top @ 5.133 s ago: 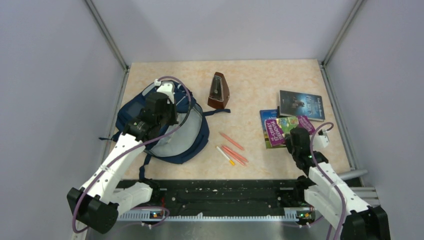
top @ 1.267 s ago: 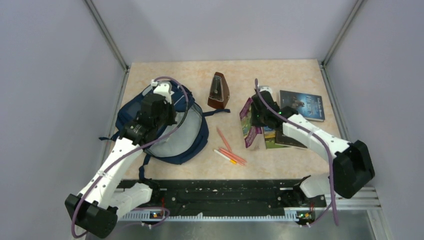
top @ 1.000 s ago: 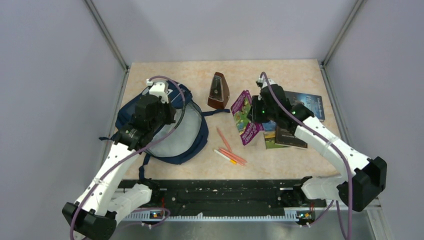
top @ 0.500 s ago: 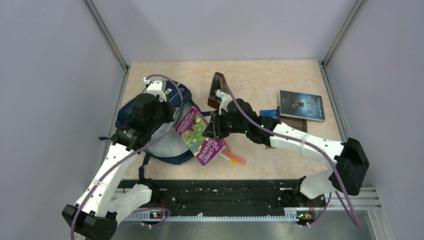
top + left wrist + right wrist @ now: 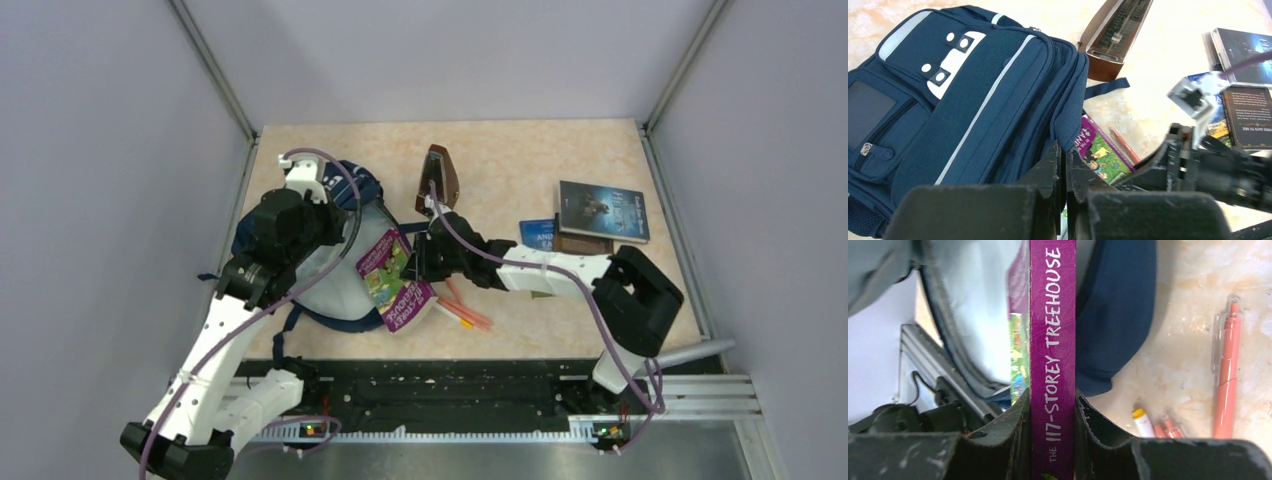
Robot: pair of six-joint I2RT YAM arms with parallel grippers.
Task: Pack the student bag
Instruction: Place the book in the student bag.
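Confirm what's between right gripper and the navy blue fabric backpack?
The purple paperback book, clamped in the right gripper, far edge at the backpack; see top external view.

Student bag (image 5: pixel 973 100): navy woven cloth, matt, with fine mesh panels; lining of pale, smooth fabric.
Purple book (image 5: pixel 1052 340): glossy printed card cover.
Metronome (image 5: pixel 438 180): brown polished wood.
Pens (image 5: pixel 1225 380): smooth coral plastic, slight sheen.
Table (image 5: pixel 520 160): beige marbled laminate, smooth, lightly glossy.
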